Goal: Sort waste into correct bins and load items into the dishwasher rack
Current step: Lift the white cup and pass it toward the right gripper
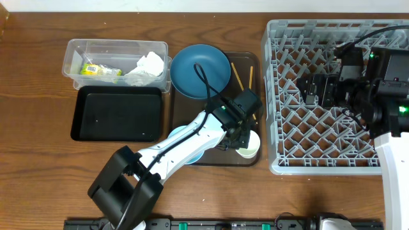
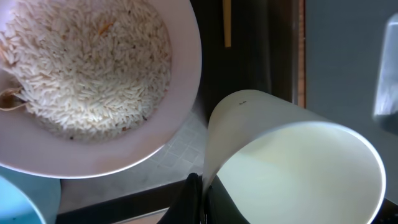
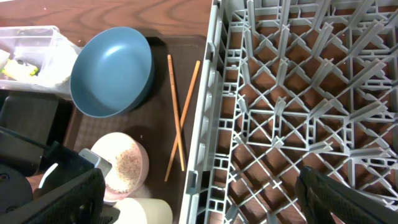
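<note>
My left gripper (image 1: 241, 139) is shut on the rim of the small white cup (image 1: 248, 145), one finger inside and one outside (image 2: 202, 200); the cup (image 2: 292, 168) stands upright on the brown tray. The white bowl (image 2: 93, 74) holding rice crumbs sits beside it, with the light blue bowl (image 2: 18, 208) at its edge. The dark blue plate-bowl (image 1: 200, 70) and two chopsticks (image 3: 177, 112) lie on the same tray. My right gripper (image 1: 312, 89) is open and empty (image 3: 205, 205) over the grey rack (image 1: 332, 163). The napkin (image 1: 148, 67) and wrapper (image 1: 96, 69) lie in the clear tub (image 1: 77, 51).
The black tray (image 1: 115, 115) lies in front of the clear tub. The brown serving tray (image 1: 182, 105) sits between the bins and the rack. My left arm crosses the tray's front part and hides most of the bowls from overhead.
</note>
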